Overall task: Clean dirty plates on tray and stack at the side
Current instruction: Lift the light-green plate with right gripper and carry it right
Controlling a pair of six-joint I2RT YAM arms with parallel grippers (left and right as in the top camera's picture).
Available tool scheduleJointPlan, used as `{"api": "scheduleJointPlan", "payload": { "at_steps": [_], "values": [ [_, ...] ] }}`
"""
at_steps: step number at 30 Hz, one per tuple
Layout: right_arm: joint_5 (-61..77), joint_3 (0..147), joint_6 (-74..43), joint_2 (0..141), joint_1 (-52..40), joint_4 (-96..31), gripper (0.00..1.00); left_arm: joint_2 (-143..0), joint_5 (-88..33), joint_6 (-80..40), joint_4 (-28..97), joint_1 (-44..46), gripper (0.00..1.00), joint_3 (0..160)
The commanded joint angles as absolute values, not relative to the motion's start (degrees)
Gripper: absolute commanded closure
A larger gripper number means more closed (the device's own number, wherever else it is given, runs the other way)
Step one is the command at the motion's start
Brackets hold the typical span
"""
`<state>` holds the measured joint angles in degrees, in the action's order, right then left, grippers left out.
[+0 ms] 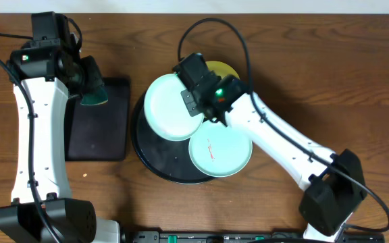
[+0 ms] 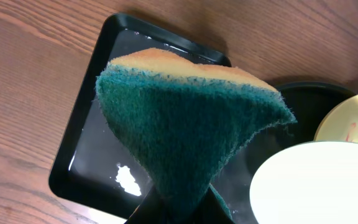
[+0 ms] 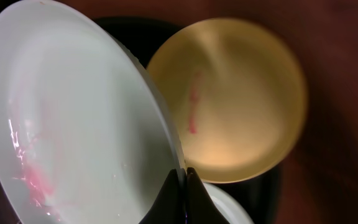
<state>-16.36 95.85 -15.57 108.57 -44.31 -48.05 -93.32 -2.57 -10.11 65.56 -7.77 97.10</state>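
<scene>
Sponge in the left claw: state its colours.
The sponge is dark green with a yellow-orange foam backing; clearest in the left wrist view.

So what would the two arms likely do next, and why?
Probably bring the green sponge across to the turquoise plate and wipe it. The right jaws pinch that plate's rim, a pink smear shows on it, and the left jaws hold the sponge over the rectangular tray, not yet touching the plate.
</scene>
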Motion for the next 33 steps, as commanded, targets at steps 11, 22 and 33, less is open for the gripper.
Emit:
{"api": "scheduleJointPlan", "payload": {
  "at_steps": [11, 22, 33],
  "values": [
    [-63.11, 96.75, -11.66, 107.13, -62.46, -46.15, 0.99, -93.25, -1.65, -10.35, 65.76, -7.97, 0.92, 97.73],
    [-83.57, 96.75, -6.52, 107.11, -68.38, -38.87, 0.99, -93.25, -1.65, -10.35, 66.0, -7.97, 0.92, 97.73],
    [-65.58, 96.75, -12.05, 107.09, -65.91, -44.77, 0.99, -93.25, -1.65, -10.35, 66.17, -7.97, 0.92, 97.73]
  ]
}}
